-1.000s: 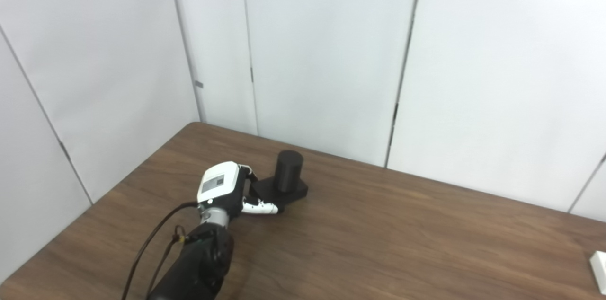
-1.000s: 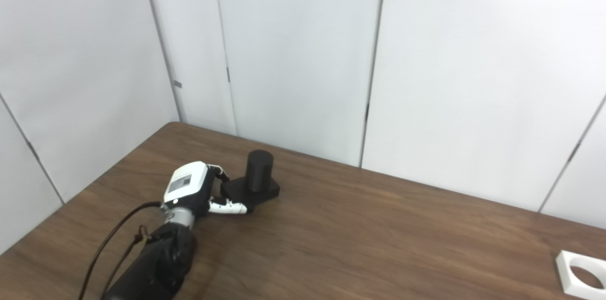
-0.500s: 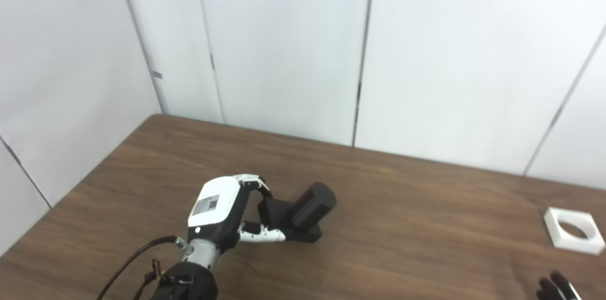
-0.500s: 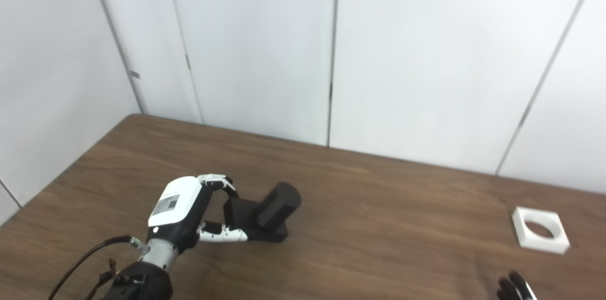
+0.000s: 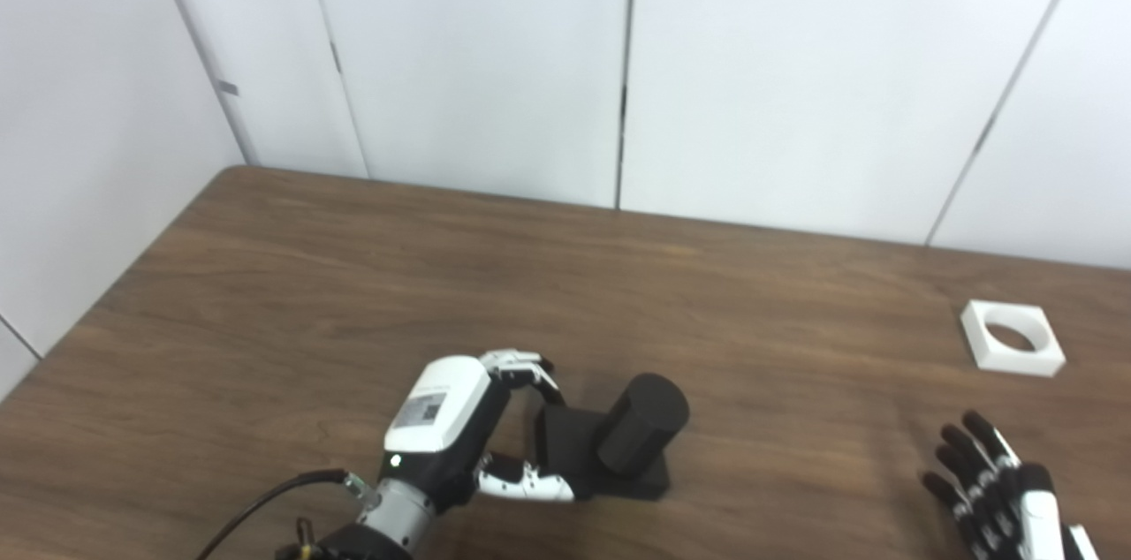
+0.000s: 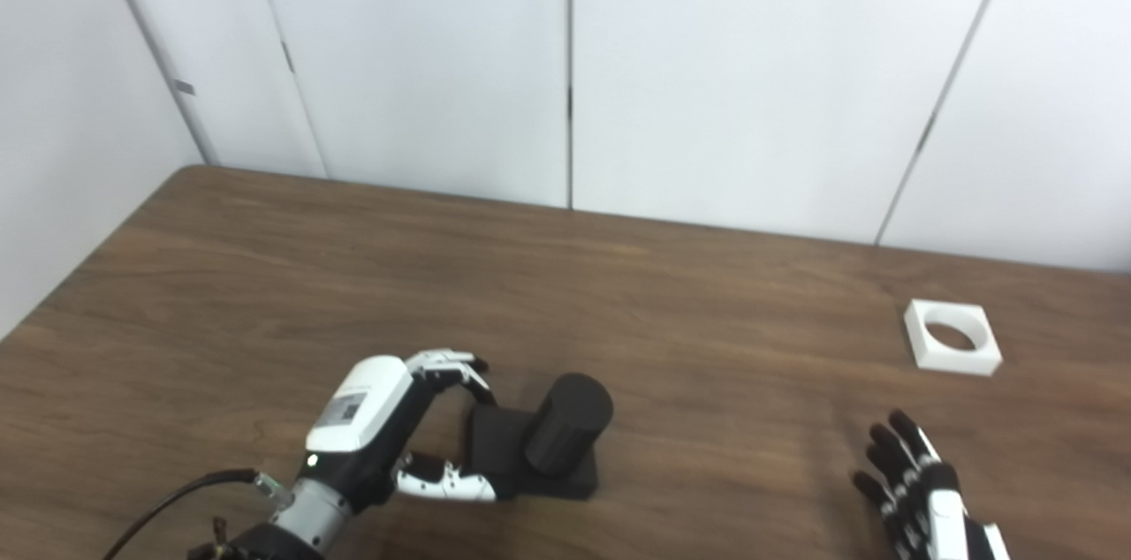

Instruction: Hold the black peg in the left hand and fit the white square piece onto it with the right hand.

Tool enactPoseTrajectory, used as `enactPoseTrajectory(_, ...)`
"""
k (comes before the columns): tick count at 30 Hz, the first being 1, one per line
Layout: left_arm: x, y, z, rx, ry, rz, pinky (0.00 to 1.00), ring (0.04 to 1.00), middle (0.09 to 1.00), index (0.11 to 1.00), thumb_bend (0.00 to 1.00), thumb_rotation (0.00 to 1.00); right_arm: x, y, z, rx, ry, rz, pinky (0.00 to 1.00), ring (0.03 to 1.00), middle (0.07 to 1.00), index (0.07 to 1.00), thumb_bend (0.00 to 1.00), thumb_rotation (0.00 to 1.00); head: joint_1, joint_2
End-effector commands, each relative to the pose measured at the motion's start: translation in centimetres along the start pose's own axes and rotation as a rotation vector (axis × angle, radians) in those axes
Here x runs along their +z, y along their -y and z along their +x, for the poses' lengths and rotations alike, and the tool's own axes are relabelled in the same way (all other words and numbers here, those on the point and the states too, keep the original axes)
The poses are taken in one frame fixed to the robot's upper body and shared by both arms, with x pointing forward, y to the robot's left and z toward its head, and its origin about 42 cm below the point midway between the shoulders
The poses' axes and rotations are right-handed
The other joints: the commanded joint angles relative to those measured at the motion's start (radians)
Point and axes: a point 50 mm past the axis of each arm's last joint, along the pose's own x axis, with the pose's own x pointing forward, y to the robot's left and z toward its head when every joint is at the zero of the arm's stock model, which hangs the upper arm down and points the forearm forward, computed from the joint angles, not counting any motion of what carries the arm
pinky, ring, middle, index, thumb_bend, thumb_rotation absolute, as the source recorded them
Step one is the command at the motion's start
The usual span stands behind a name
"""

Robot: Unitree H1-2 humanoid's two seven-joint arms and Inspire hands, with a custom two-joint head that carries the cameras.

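The black peg [image 5: 641,435], a short cylinder on a square black base, is tilted up off the table near the front centre. My left hand [image 5: 455,432] is shut on its base from the left, fingers over the top edge and thumb under it. The white square piece [image 5: 1012,350] with a round hole lies flat at the far right of the table. My right hand [image 5: 1003,494] hovers open at the lower right, fingers spread, well short of the white piece.
The brown wooden table [image 5: 371,277] ends at white wall panels behind and at its left edge. A black cable [image 5: 256,511] runs along my left forearm.
The camera has swung right and down, so the whole scene shifted. The left hand has tipped the peg up and carried it toward the front. The right hand has risen further into view.
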Motion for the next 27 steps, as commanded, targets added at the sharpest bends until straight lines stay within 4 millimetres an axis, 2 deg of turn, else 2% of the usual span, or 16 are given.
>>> enactPoseTrajectory(1, 0.6, 0.3, -0.1, -0.017, 0.053, -0.019, 0.70, 0.832, 0.791, 0.489, 0.50, 0.05, 0.8, -1.2, 0.1, 0.017, 0.033, 0.029, 0.84, 0.911, 0.892, 0.910, 0.45, 1.00, -0.009, 0.009)
enactPoseTrajectory(9, 0.6, 4.3, -1.9, -0.157, 0.113, -0.102, 0.71, 0.843, 0.802, 0.489, 0.50, 0.05, 1.2, -1.7, 0.0, 0.024, 0.037, 0.025, 0.81, 0.888, 0.870, 0.892, 0.47, 1.00, -0.053, 0.036)
enactPoseTrajectory(13, 0.3, 5.7, -2.4, -0.188, 0.110, -0.088, 0.71, 0.845, 0.800, 0.489, 0.50, 0.05, 1.3, -1.8, 0.0, 0.023, 0.036, 0.020, 0.81, 0.884, 0.866, 0.883, 0.47, 1.00, -0.066, 0.046)
enactPoseTrajectory(23, -0.5, 6.5, -2.5, -0.239, 0.071, 0.079, 0.77, 0.861, 0.801, 0.490, 0.50, 0.05, 1.5, -1.7, 0.1, 0.021, 0.036, 0.005, 0.81, 0.887, 0.865, 0.879, 0.49, 1.00, -0.102, 0.058)
enactPoseTrajectory(27, -0.5, 6.4, -2.6, -0.241, 0.062, 0.087, 0.79, 0.852, 0.791, 0.490, 0.50, 0.05, 1.5, -1.7, 0.0, 0.017, 0.033, 0.000, 0.80, 0.883, 0.858, 0.874, 0.49, 1.00, -0.149, 0.059)
